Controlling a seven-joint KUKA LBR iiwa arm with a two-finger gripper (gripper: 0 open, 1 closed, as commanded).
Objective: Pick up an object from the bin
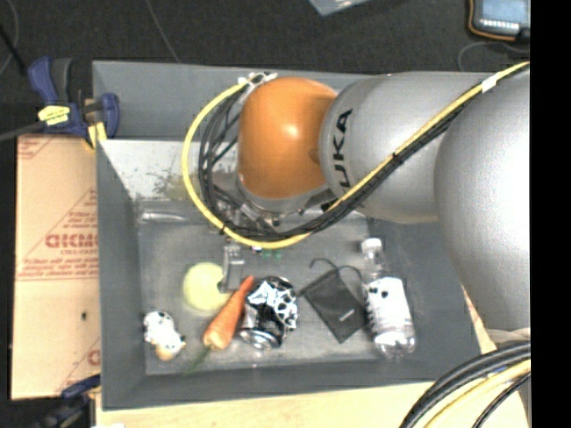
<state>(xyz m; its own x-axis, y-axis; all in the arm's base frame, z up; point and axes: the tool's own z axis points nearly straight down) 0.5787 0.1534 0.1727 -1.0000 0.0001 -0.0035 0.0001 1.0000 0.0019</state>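
Observation:
My gripper point(235, 273) reaches down from under the orange cover to the bin floor at centre left. It stands between a pale yellow ball point(202, 288) on its left and the top end of an orange carrot point(227, 316), which lies slanted just below it. A crumpled black-and-white spotted can point(271, 310) lies right of the carrot, close to the gripper's lower right. Nothing is visibly held.
A black flat pouch point(334, 304) and a clear bottle with a black-and-white label point(386, 312) lie on the right of the floor. A small cow toy point(162, 333) sits at the front left corner. The arm covers the bin's back and right.

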